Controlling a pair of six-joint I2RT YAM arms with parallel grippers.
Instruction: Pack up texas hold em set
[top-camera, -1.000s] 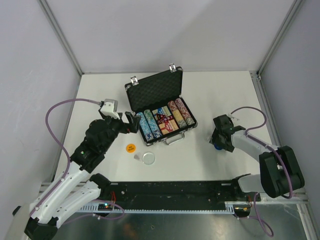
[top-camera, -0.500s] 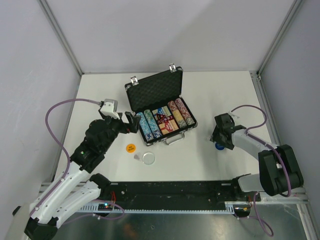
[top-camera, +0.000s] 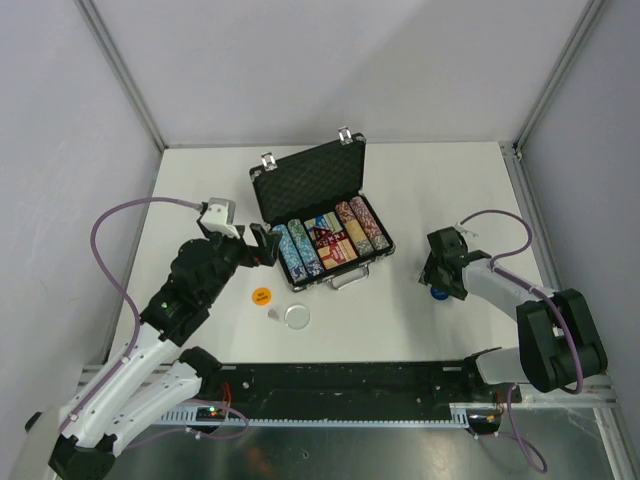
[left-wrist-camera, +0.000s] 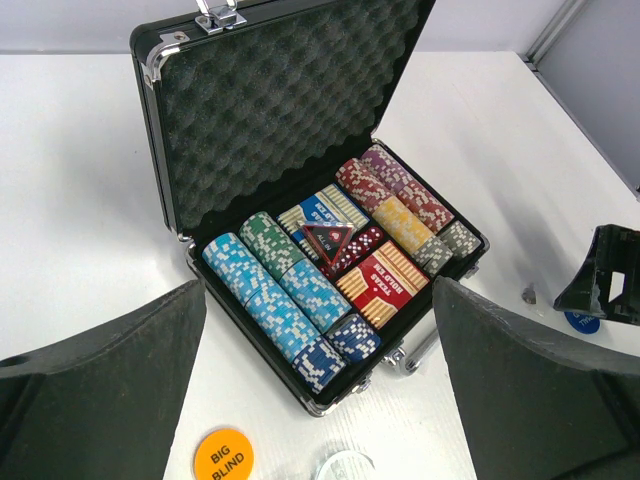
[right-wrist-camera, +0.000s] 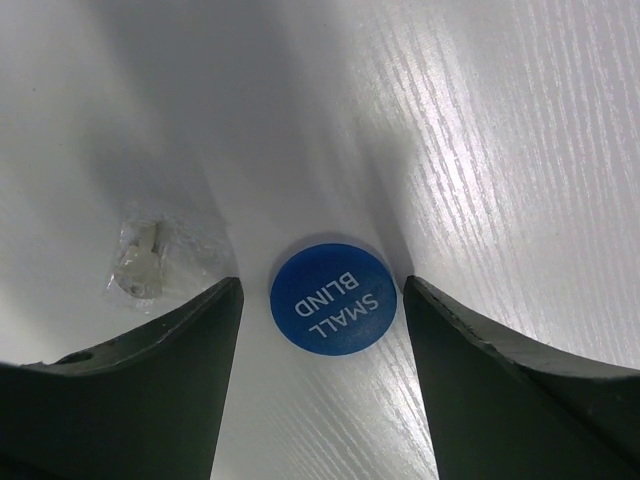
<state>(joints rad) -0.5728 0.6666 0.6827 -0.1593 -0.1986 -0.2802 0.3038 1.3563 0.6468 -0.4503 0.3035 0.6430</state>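
- The left gripper (top-camera: 263, 244) stands wide open and holds nothing. It hovers just left of the case (top-camera: 305, 185), touching nothing, and its fingers (left-wrist-camera: 110, 390) frame the case's front in the wrist view.
- The right gripper (top-camera: 437, 280) is open too, pointed down at the table (top-camera: 420, 190), well right of the case.
- Its fingers (right-wrist-camera: 150, 400) straddle the blue button (right-wrist-camera: 333, 296), marked SMALL BLIND. The button lies flat on the table, with a thin gap on each side, so it isn't clamped.
- A small clear piece (right-wrist-camera: 138, 262) lies just outside that gripper's left finger.
- The case sits open mid-table with its foam lid up. Inside are rows of chips (left-wrist-camera: 270, 300), two decks (left-wrist-camera: 385, 280), red dice (left-wrist-camera: 352, 248) and a red triangle (left-wrist-camera: 325, 238).
- The orange button (top-camera: 261, 295), marked BIG BLIND, and a clear disc (top-camera: 297, 316) lie on the table in front of the case.
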